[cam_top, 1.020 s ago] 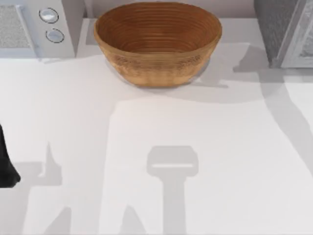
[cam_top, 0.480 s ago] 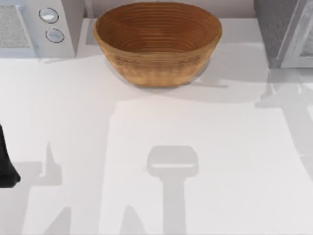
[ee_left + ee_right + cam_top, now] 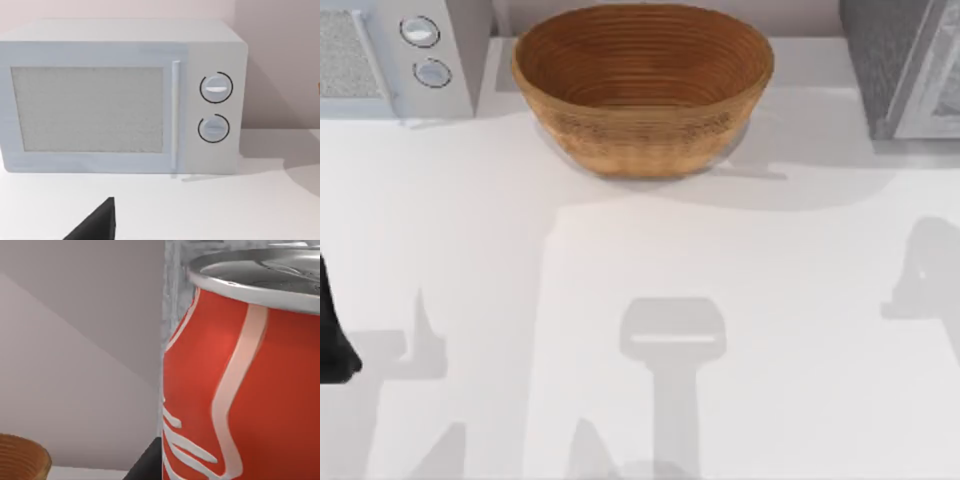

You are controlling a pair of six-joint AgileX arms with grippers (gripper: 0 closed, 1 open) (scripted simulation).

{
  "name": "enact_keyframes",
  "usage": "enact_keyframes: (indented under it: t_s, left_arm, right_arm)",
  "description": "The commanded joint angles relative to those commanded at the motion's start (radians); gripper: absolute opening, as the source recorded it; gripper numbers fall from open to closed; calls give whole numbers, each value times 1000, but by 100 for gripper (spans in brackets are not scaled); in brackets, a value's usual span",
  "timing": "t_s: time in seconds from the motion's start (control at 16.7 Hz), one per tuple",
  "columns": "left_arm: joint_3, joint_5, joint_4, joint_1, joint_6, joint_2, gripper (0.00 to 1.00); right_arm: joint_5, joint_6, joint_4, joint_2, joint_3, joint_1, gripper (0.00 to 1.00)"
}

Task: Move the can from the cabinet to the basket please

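Note:
The red can [image 3: 250,390], with white script and a silver top, sits very close to the right wrist camera. My right gripper [image 3: 220,472] is shut on it, and one dark finger [image 3: 146,465] shows beside its base. The dark grey speckled cabinet [image 3: 880,60] stands at the table's back right and rises just behind the can as a speckled wall [image 3: 175,290]. The brown wicker basket [image 3: 640,120] sits at the back centre with nothing inside; its rim [image 3: 22,457] also shows in the right wrist view. My left arm [image 3: 332,340] is parked at the left edge.
A white microwave [image 3: 390,60] with two round knobs stands at the back left, and the left wrist view faces its front [image 3: 120,100]. An arm's shadow lies on the white tabletop [image 3: 770,300] near the right edge.
The arm shadow on the right side of the table has slid from beside the cabinet toward the front. The left arm and the basket have not moved.

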Motion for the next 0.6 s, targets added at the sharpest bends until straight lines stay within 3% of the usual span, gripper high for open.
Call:
enact_keyframes:
  t_s: [0.3, 0.6]
  left_arm:
    - [0, 0, 0, 0, 0, 0, 100]
    - [0, 0, 0, 0, 0, 0, 100]
  right_arm:
    - [-53, 22, 119, -239, -426, -76, 0]
    - [-70, 40, 159, -322, -589, -110, 0]
